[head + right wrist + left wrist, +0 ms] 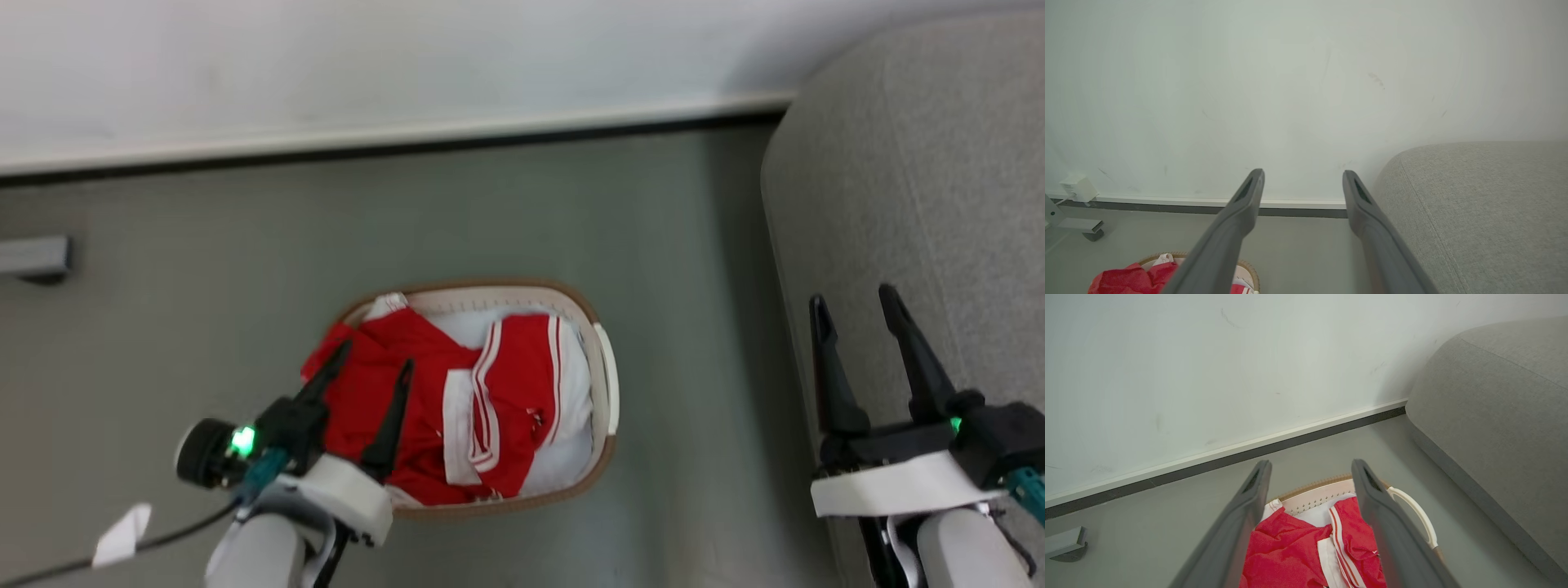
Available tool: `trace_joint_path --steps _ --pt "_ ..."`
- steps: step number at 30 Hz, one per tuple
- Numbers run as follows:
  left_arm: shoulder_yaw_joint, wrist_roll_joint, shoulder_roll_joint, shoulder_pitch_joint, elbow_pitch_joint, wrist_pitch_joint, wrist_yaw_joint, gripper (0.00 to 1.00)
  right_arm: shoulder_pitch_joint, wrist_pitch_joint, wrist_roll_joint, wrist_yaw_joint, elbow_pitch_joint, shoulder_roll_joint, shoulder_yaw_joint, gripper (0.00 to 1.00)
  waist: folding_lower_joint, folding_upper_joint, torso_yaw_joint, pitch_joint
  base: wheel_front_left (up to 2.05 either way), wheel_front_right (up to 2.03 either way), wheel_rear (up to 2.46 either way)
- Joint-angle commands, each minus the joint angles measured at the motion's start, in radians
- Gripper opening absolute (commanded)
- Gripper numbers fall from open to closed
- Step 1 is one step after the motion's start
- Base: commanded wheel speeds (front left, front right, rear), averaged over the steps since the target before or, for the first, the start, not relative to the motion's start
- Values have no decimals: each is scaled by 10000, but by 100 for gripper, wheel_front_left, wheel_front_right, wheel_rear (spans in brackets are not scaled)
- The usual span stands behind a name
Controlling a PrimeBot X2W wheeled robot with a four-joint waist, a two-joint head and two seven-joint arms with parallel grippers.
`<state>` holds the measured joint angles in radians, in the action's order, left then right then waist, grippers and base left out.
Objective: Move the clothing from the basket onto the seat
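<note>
At seven o'clock, over clothing (pixel 522 367) in the basket (pixel 608 384), the left gripper (pixel 376 354) hangs open and empty; at four o'clock, the right gripper (pixel 851 294) gapes empty near the seat (pixel 922 163).

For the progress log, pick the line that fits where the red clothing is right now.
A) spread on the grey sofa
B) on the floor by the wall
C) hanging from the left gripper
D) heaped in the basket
D: the clothing lies bunched inside the basket, the left gripper is open over it with nothing held, and the visible part of the seat carries no garment.
</note>
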<state>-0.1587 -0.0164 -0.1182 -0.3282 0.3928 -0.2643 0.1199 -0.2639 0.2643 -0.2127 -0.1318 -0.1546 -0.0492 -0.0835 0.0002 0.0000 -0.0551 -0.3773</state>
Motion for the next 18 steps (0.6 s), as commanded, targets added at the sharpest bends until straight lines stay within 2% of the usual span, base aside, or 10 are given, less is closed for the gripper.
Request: trace_joint_path --steps 1,6,12,18 --pt "-76 -155 -124 -312 173 -4 9 100 -231 3 -48 21 82 -22 1 100 -2 0 -427 -1168 0 0 0" --pt "-733 -223 -342 -1725 1793 14 92 100 -814 3 -197 21 386 -21 -129 100 -2 0 -853 -2372 0 0 0" --pt "-1311 -1 -302 -3306 3442 131 109 100 -1249 3 -372 21 803 -15 -175 100 -2 0 -1299 -3428 0 0 0" --pt "-1579 883 -129 -4488 4620 262 112 100 -1542 3 -498 21 1212 -17 -212 100 -2 0 -1586 -4231 0 0 0"
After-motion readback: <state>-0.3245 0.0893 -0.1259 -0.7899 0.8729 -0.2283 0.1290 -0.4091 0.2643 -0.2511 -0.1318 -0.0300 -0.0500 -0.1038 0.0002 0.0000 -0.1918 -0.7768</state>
